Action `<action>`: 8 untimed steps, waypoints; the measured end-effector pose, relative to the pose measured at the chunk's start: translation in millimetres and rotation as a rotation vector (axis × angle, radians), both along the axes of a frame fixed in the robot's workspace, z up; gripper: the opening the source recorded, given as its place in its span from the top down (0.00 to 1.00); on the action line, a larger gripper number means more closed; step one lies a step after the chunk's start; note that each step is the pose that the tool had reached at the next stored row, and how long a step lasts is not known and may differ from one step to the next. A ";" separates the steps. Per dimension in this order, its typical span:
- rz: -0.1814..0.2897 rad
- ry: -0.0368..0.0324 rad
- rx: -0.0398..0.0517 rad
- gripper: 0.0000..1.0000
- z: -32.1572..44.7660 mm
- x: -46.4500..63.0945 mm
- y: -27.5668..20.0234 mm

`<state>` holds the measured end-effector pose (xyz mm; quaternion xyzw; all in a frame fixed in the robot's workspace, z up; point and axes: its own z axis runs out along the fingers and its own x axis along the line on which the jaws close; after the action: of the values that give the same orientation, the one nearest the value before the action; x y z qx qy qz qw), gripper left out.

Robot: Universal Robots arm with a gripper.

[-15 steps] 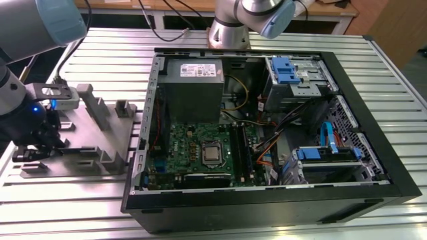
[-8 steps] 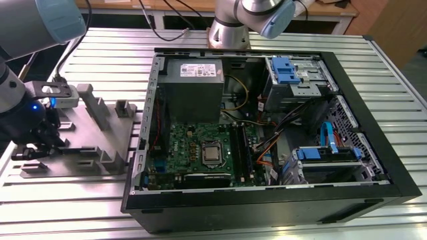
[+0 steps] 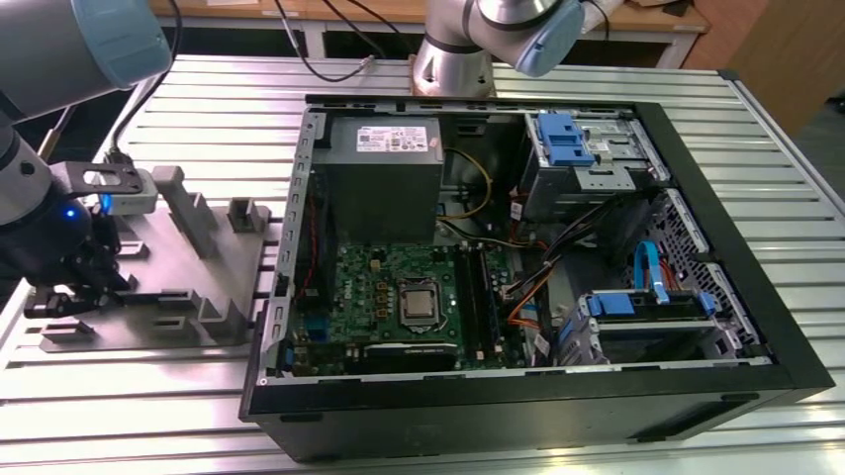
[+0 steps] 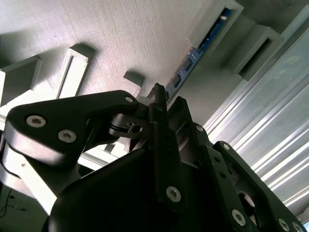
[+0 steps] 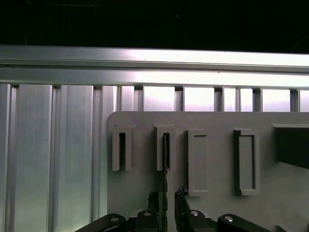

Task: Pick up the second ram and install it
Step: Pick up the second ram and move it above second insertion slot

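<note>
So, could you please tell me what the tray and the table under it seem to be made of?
The tray looks like matte grey plastic, perhaps 3D-printed: the second wrist view shows a fine lined grain on its surface. The table looks like bare aluminium: long ribbed slats with a bright, brushed sheen.

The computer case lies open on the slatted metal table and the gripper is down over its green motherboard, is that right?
Not quite. In the exterior view the computer case lies open on the slatted metal table, but the gripper is down over the grey fixture tray, outside the case.
</note>
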<state>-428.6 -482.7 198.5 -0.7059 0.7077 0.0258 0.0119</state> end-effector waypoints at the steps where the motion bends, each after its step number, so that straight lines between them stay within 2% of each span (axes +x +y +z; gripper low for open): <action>1: 0.000 0.0000 0.0000 0.73 0.0 0.1 0.0; 5: 0.000 -0.0002 0.0001 0.74 -0.1 0.1 0.0; 6: 0.000 -0.0001 0.0001 0.81 -0.1 0.2 0.0; 8: 0.000 -0.0001 0.0001 0.81 0.0 0.2 0.0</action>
<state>-428.4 -482.7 198.4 -0.7060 0.7077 0.0259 0.0120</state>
